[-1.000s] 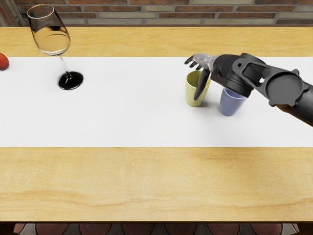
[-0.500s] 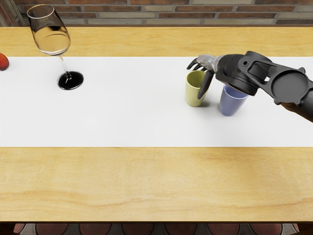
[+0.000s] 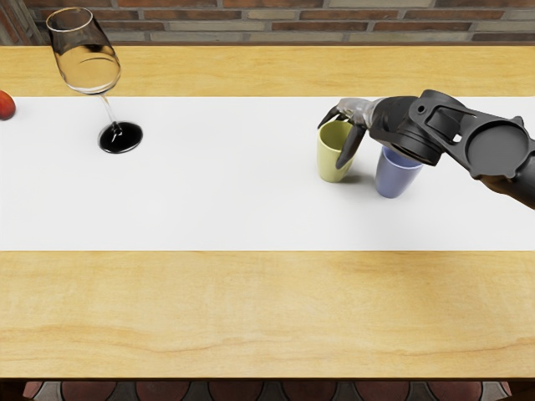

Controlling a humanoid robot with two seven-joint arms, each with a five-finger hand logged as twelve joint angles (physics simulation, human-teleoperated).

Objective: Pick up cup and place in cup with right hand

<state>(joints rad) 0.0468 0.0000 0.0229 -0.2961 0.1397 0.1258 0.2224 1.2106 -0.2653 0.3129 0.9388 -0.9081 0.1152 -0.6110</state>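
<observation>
1 yellow cup [image 3: 328, 165] points mouth-up, its long axis vertical, the robot hand [image 3: 331, 146] curled around its rim.

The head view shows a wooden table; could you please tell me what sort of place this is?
Probably a dining area, rendered in simulation: the wooden table has a white runner and a stemmed glass, with a brick wall behind.
</observation>
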